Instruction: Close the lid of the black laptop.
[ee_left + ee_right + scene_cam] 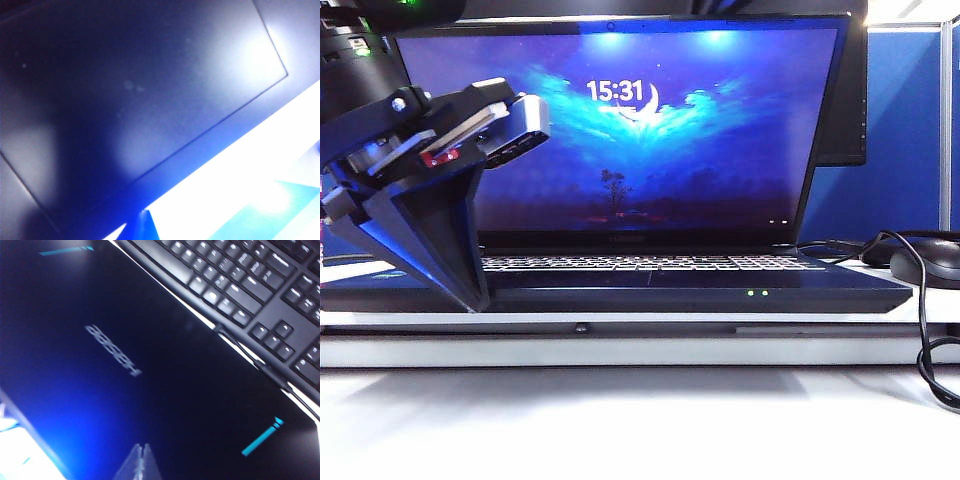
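The black laptop [700, 288] stands open on the white table, its lid [620, 130] upright and the screen lit with a blue night picture reading 15:31. My left gripper [477, 302] is shut, its tip pointing down at the laptop's front edge. In the left wrist view, the left gripper [145, 216] sits over the palm rest by the touchpad [140, 100]. My right gripper [143, 450] is shut and close to the lid's matte outer side [190, 405], near the logo [112, 350]. I cannot tell whether it touches. It is hidden in the exterior view.
A black monitor [850, 100] stands behind the lid, with a blue partition [905, 130] further right. A separate black desktop keyboard [240, 285] lies behind the laptop. A black mouse [930, 262] and its cable [923, 340] lie at the right.
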